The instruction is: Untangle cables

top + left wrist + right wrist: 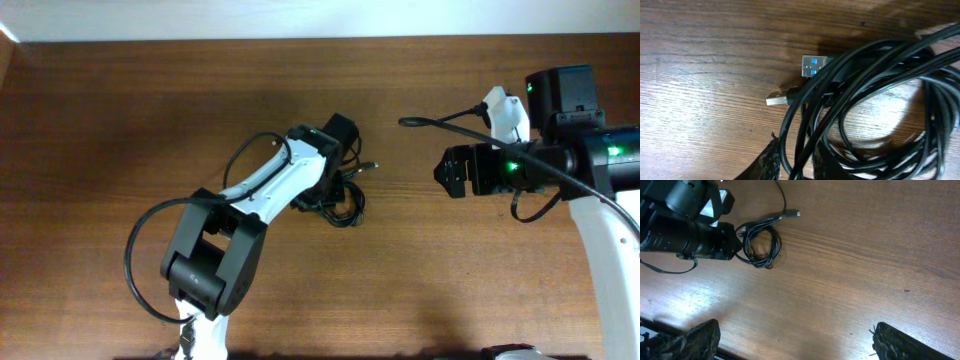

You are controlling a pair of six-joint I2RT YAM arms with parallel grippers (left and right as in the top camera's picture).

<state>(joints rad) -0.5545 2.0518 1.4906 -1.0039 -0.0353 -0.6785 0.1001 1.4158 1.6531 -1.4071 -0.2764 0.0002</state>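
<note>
The cables (pixel 347 205) lie as one bunch of thin black loops near the table's middle. In the left wrist view the cables (pixel 880 100) fill the right half. A blue-tongued USB plug (pixel 812 66) and a smaller silver plug (pixel 776 100) stick out to the left. My left gripper (pixel 796 162) is closing on a few strands at the edge of the bunch, with a finger on either side. My right gripper (pixel 442 172) hovers apart to the right of the bunch. The right gripper (pixel 795 342) stands wide open over bare wood. From there the cables (pixel 761 241) lie far off.
The wooden table (pixel 120 110) has its back edge along the top of the overhead view. A thick black arm cable (pixel 440 123) arches out from the right arm towards the middle. The left arm (pixel 255 195) lies across the table's front left.
</note>
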